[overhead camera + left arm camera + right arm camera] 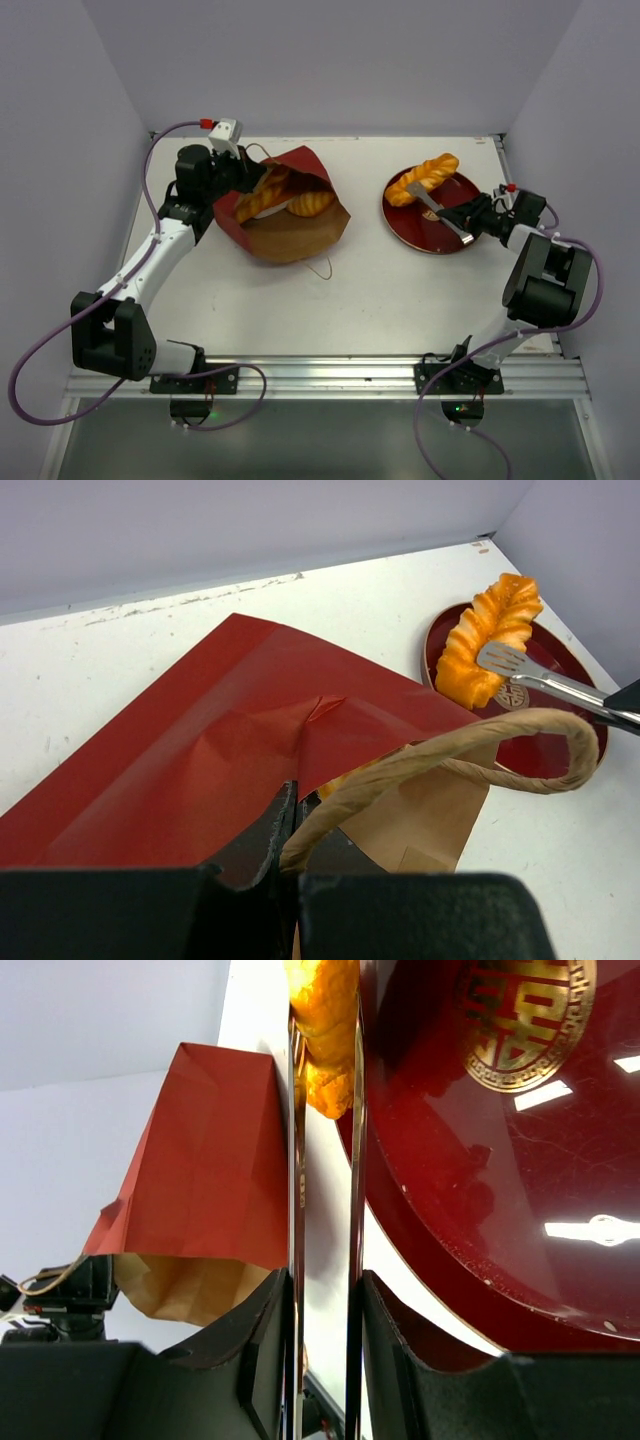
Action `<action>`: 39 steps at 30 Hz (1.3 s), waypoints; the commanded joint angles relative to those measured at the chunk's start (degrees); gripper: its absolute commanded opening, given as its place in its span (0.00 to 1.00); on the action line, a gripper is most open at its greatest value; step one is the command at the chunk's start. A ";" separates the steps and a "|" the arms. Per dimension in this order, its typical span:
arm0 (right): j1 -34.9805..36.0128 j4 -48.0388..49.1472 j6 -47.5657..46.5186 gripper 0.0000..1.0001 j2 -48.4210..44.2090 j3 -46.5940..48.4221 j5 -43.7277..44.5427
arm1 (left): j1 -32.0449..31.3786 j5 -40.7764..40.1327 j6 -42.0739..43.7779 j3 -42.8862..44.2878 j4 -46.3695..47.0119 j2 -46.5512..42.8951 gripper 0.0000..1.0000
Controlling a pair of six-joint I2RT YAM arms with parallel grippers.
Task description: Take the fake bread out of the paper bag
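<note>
Left gripper (293, 805) clenched on the tan loop handle (440, 755) of the red paper bag with brown kraft inside (200, 740). The bag lies on the white table (400, 290) right ahead of it, mouth open, with two glossy orange toy pastries (265, 195) inside. Right gripper (325, 1290) grasps thin metal tongs (550, 683). Tong tips ahead of it grip a braided orange toy pastry (485, 640) over the round red plate (565, 660).

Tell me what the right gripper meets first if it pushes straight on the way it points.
The right gripper holds metal tongs pointing ahead; their tips already grip the braided pastry over the red plate, so it meets that first.
</note>
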 commanded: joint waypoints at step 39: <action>-6.58 -46.12 -40.27 0.50 -8.54 10.69 -11.63 | 0.08 0.82 1.45 0.00 0.03 -2.06 0.00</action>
